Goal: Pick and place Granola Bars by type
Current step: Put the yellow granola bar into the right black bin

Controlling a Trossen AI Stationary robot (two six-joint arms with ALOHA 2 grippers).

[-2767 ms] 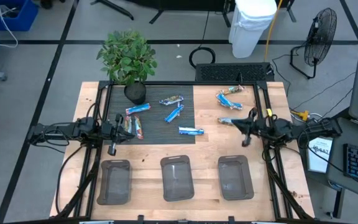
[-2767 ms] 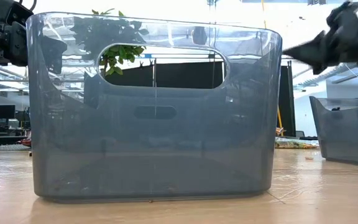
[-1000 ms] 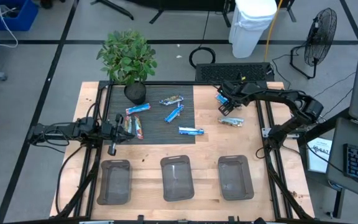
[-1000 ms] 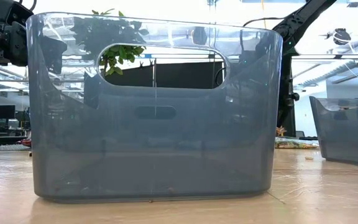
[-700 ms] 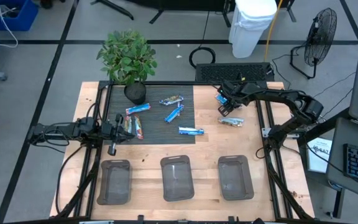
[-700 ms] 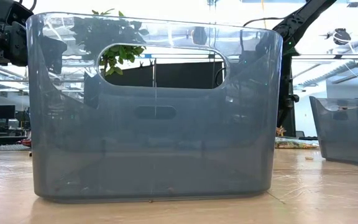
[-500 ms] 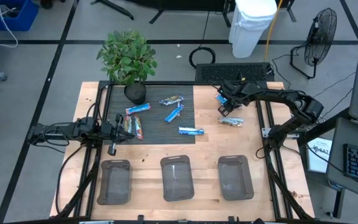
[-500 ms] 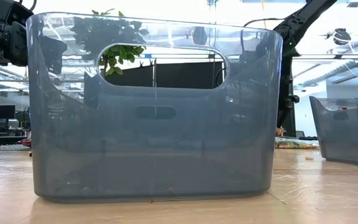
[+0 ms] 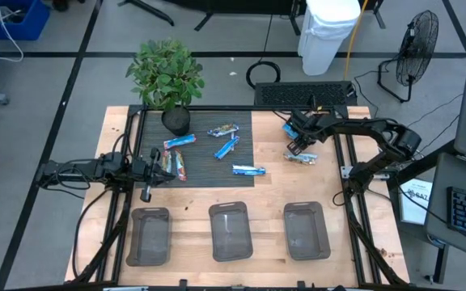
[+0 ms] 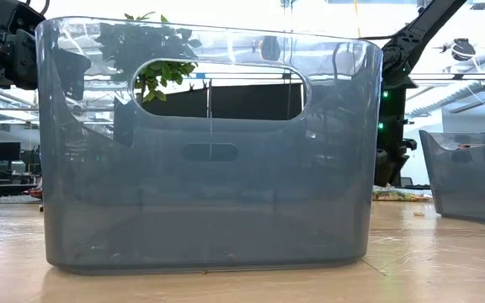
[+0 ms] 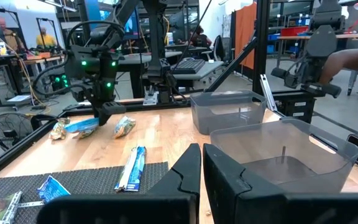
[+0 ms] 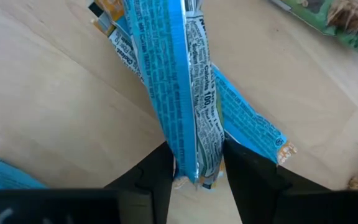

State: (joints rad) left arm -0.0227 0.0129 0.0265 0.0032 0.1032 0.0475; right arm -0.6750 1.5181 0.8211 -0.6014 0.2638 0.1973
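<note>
1. Room-wise: the right gripper [image 9: 295, 144] is out over the bare wood on the far right part of the table [image 9: 354, 218], just past the edge of the dark mat [image 9: 201, 166]. The three clear bins [image 9: 230, 231] line the near edge, well apart from it, so there's plenty of open wood in between. The potted plant [image 9: 168, 81] sits at the mat's far left corner.
2. Left gripper [image 9: 154, 166] is parked at the left side of the mat, fingers [image 11: 185, 171] pressed together with nothing in them.
3. Versus a second ago, the right gripper has shifted a touch toward the right and its fingers have opened partway; the bars on the mat haven't moved.
4. The right wrist view shows the fingers [image 12: 157, 171] part open around the end of a blue-and-white granola bar [image 12: 188, 93], with another blue wrapper [image 12: 247, 121] lying crossed under it.
5. Six more bars [image 9: 249, 170] lie scattered on the mat, mostly blue-and-white, and a darker one [image 9: 302, 158] is on the wood just beside the gripper.
</note>
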